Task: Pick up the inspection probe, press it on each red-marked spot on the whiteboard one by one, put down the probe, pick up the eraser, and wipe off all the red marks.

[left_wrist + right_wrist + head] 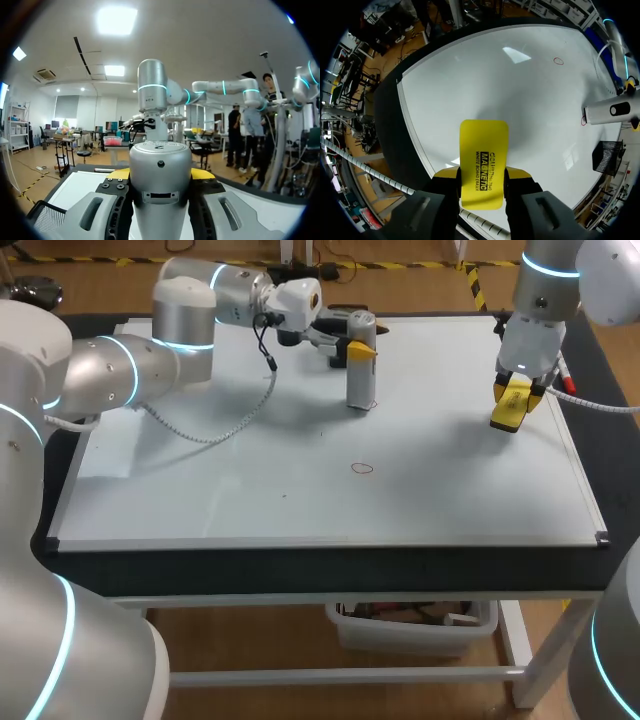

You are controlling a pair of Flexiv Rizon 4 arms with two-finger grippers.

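Observation:
The inspection probe (360,375), a silver cylinder, stands upright with its lower end at the whiteboard (250,470) near the far middle. My left gripper (361,350) is shut on its upper part; in the left wrist view the probe (160,170) fills the gap between the yellow tips of the left gripper (161,175). A small red mark (583,121) lies at the probe's (610,110) lower end. A red ring (362,468) is drawn mid-board. My right gripper (518,390) hangs over the board's right part, shut on the yellow eraser (508,412), which the right wrist view shows (482,160) between the fingers of the right gripper (482,175).
A black mesh basket (609,155) sits past the probe at the board's far edge. A pen (566,377) lies by the right frame behind my right gripper. My left arm's cable (235,420) droops over the board's left part.

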